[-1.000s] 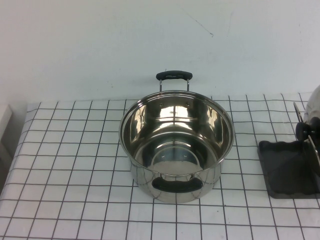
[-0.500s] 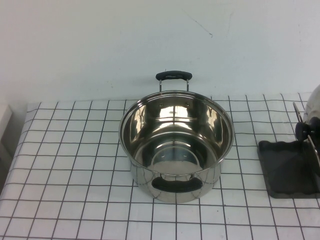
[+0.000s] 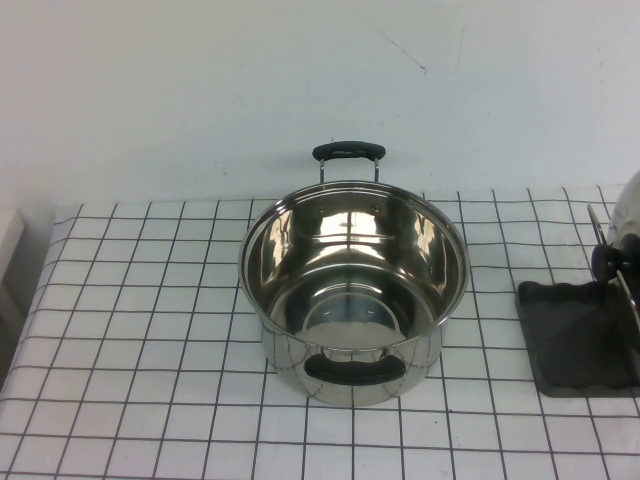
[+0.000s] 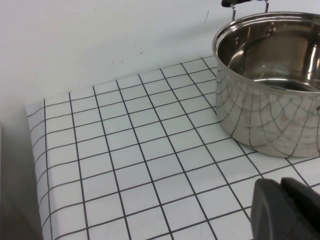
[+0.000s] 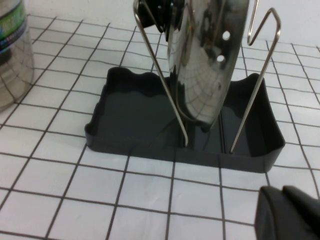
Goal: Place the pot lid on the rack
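Observation:
The shiny steel pot lid (image 5: 207,55) stands on edge between the wire uprights of the rack (image 5: 150,120), its black knob (image 5: 152,15) facing the pot. In the high view the rack's dark wavy tray (image 3: 575,335) sits at the right edge with the lid (image 3: 628,205) mostly cut off and its knob (image 3: 606,262) showing. My right gripper (image 5: 282,192) hovers shut and empty just in front of the tray. Over the checked cloth beside the pot, my left gripper (image 4: 280,184) is shut with nothing in it. Neither arm shows in the high view.
An open steel pot (image 3: 353,285) with black handles stands mid-table on the white grid-lined cloth (image 3: 150,330); it is also in the left wrist view (image 4: 272,80). The pot stands near the rack. A white wall backs the table.

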`<move>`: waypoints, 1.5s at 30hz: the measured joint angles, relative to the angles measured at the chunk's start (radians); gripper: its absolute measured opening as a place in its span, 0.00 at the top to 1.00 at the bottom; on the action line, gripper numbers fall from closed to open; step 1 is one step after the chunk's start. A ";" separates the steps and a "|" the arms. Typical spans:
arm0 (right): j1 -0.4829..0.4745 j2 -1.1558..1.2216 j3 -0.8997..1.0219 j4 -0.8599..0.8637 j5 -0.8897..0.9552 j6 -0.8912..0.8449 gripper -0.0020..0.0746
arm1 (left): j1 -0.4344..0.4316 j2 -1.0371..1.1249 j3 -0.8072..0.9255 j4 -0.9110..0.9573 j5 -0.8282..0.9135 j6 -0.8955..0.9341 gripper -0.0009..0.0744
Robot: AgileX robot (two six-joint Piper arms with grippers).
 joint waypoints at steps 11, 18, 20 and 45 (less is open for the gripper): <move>0.009 0.000 -0.002 -0.039 0.003 0.059 0.98 | 0.000 0.000 0.000 0.000 0.000 0.000 0.99; 0.009 0.000 -0.002 -0.039 0.003 0.059 0.98 | 0.000 0.000 0.000 0.000 0.000 0.000 0.99; 0.009 0.000 -0.002 -0.039 0.003 0.059 0.98 | 0.000 0.000 0.000 0.000 0.000 0.000 0.99; 0.009 0.000 -0.002 -0.043 0.005 0.059 0.98 | 0.490 -0.157 0.351 -0.192 -0.305 0.159 0.99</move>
